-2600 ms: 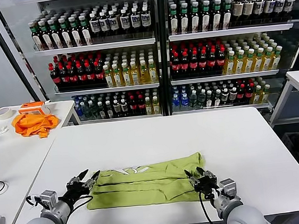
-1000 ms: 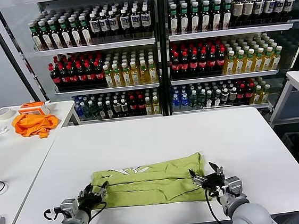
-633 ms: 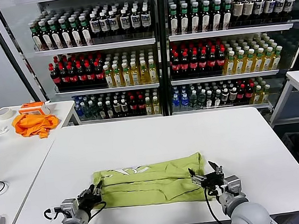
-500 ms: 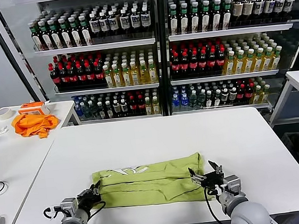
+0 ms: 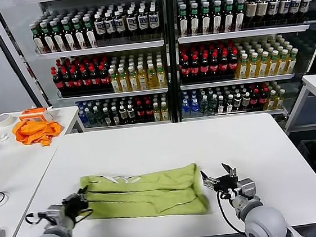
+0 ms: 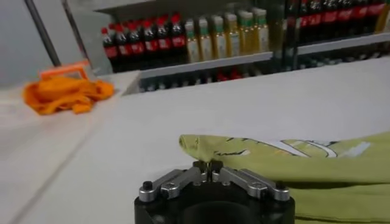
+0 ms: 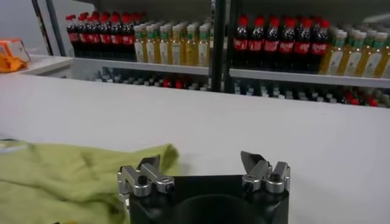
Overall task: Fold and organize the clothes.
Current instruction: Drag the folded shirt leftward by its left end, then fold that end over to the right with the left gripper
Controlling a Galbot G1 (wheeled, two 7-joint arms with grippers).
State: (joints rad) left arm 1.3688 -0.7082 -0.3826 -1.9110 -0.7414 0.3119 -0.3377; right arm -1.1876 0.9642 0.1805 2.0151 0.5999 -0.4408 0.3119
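We see a lime T-shirt lying folded lengthwise near the front edge of a white counter. The left end effector is clenched on the shirt's left end. The right end effector rests released just beside the shirt's right end.

The left arm reaches forward low at the near left, its wrist level; the left gripper has its fingers pressed together, pinching the edge of the shirt; the right arm lies low at the near right, wrist level; the right gripper has its fingers spread wide, holding nothing.
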